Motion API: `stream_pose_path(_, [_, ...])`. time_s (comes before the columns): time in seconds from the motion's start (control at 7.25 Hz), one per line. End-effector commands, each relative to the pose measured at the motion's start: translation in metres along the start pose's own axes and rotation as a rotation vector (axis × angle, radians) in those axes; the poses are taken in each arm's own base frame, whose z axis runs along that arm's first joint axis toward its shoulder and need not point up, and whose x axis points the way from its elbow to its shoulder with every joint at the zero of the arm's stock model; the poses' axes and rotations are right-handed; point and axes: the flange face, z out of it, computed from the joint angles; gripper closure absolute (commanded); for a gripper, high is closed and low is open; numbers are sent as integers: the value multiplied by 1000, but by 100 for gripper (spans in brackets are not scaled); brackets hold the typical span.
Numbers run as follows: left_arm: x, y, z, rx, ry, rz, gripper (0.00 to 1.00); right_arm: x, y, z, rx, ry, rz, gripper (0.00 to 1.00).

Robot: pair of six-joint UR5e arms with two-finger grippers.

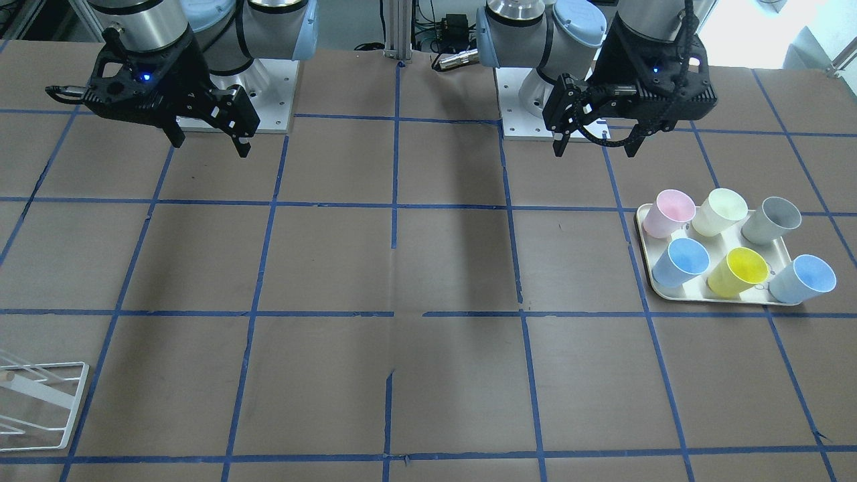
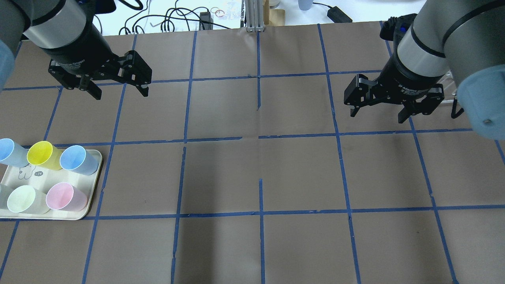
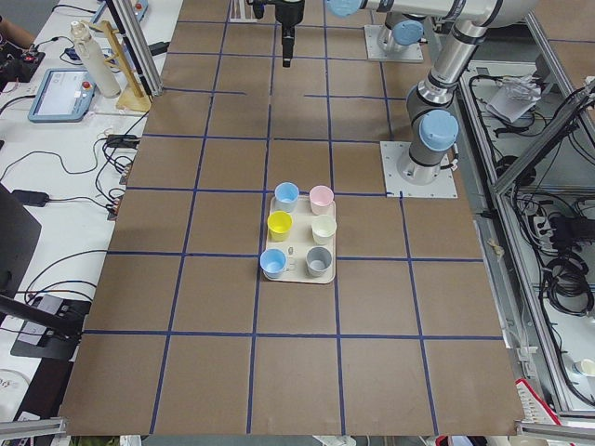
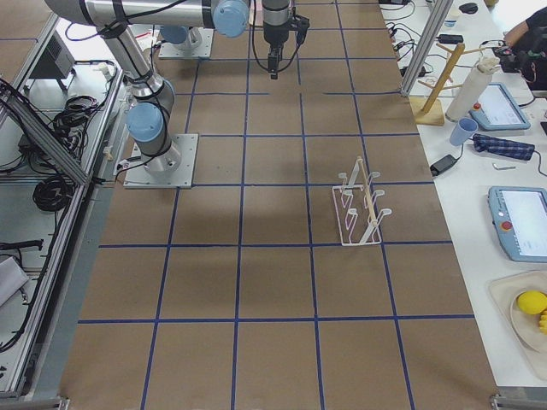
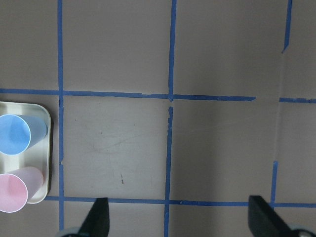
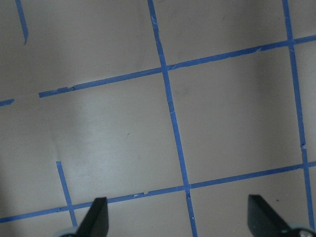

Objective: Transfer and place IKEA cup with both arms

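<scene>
The pale pink IKEA cup (image 1: 669, 213) stands upright on a cream tray (image 1: 644, 244), at the corner nearest the robot and the table's middle. It also shows in the overhead view (image 2: 65, 196), the exterior left view (image 3: 321, 196) and at the left wrist view's lower left edge (image 5: 12, 192). My left gripper (image 1: 594, 148) (image 2: 121, 94) (image 5: 180, 222) hangs open and empty above the table, apart from the tray. My right gripper (image 1: 211, 147) (image 2: 377, 117) (image 6: 180, 222) is open and empty above bare table on the other side.
The tray (image 2: 94, 177) also holds a cream-white cup (image 1: 720, 211), a grey cup (image 1: 770, 219), a yellow cup (image 1: 736, 271) and two light blue cups (image 1: 681, 262). A white wire rack (image 1: 40, 402) (image 4: 359, 209) stands on the right arm's side, near the far edge.
</scene>
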Motion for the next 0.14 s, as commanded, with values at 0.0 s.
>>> stream_pose_path(0.0, [0,-4,0,3,9,-5,0,0,0,0,1,-2,3,0])
